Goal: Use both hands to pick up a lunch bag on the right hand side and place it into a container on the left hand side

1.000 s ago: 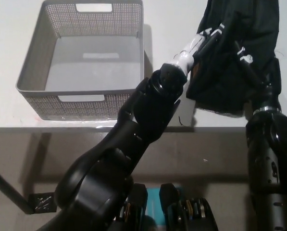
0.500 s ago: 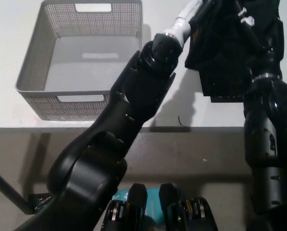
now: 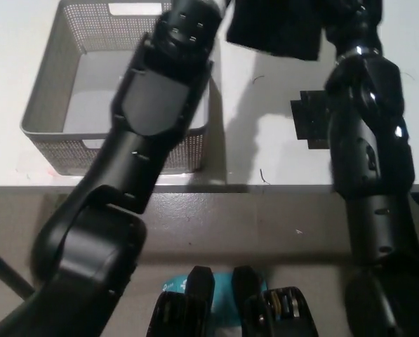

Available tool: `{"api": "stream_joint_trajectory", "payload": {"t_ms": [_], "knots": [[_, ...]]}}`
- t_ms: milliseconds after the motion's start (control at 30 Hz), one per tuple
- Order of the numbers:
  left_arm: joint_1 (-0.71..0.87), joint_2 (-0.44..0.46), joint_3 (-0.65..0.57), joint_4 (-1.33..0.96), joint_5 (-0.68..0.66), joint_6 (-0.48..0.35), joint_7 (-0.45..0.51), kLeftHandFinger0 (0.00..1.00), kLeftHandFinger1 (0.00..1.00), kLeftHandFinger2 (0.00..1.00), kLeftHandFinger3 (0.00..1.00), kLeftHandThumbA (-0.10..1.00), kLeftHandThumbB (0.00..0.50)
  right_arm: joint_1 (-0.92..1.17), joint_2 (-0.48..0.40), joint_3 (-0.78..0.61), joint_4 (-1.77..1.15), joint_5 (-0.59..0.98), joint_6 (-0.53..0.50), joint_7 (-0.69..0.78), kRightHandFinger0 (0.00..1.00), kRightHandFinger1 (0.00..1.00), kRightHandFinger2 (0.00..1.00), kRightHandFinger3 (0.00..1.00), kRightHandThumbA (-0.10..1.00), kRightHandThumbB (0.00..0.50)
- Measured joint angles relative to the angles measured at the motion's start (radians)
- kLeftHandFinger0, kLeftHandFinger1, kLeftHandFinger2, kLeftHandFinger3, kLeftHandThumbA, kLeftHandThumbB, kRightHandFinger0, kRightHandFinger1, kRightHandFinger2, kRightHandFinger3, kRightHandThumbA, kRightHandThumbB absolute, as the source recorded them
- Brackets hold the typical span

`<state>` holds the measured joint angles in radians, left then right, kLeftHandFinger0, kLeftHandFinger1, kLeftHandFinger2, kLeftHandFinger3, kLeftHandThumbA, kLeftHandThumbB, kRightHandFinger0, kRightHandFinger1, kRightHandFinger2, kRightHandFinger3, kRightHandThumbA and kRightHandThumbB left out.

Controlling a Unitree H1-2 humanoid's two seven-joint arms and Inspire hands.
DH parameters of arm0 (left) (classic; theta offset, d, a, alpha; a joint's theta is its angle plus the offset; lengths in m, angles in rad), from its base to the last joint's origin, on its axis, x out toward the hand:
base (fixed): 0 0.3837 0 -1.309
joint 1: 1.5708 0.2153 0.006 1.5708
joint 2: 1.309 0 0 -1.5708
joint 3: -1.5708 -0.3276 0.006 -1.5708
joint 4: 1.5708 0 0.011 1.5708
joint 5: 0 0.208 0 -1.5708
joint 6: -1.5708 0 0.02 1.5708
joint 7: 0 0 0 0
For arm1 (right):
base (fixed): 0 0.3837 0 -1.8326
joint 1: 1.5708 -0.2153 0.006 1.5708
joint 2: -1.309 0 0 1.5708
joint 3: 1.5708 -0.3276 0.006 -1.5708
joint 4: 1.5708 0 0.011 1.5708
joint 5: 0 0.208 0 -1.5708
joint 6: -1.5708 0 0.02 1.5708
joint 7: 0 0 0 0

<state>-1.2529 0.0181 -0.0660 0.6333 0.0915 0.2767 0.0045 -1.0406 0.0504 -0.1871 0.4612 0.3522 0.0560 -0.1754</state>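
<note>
The black lunch bag [image 3: 274, 29] hangs at the top edge of the head view, lifted off the white table [image 3: 265, 147], and only its lower part shows. It is just right of the grey mesh basket [image 3: 46, 105], which stands at the left with nothing showing inside. My left arm crosses over the basket's right wall up to the bag; its hand is cut off by the top edge. My black right hand [image 3: 351, 22] is at the bag's right side, closed on it.
A small flat black patch [image 3: 311, 128] lies on the table where the bag stood. The table's front edge runs across the middle of the picture, with floor below it.
Both arms have risen and swung left, carrying the bag off the table toward the basket. The left hand has gone out of the picture at the top.
</note>
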Motion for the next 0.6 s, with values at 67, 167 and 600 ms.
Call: {"api": "stream_joint_trajectory", "payload": {"t_ms": [67, 167, 600], "knots": [[0.014, 0.019, 0.017, -0.049, -0.003, 0.015, -0.003, 1.00, 1.00, 1.00, 1.00, 1.00, 0.317, -0.024, 0.012, 0.015, 0.010, -0.015, 0.003, -0.005, 1.00, 1.00, 1.00, 1.00, 1.00, 0.099], [0.044, 0.059, 0.044, -0.147, -0.006, 0.050, -0.008, 1.00, 1.00, 1.00, 1.00, 1.00, 0.283, -0.067, 0.043, 0.046, 0.037, -0.036, 0.003, -0.016, 1.00, 1.00, 1.00, 1.00, 1.00, 0.116], [0.238, 0.214, 0.179, -0.531, -0.041, 0.171, -0.021, 1.00, 1.00, 1.00, 1.00, 1.00, 0.226, -0.188, 0.200, 0.161, 0.230, -0.097, -0.012, -0.019, 1.00, 1.00, 1.00, 1.00, 1.00, 0.124]]}}
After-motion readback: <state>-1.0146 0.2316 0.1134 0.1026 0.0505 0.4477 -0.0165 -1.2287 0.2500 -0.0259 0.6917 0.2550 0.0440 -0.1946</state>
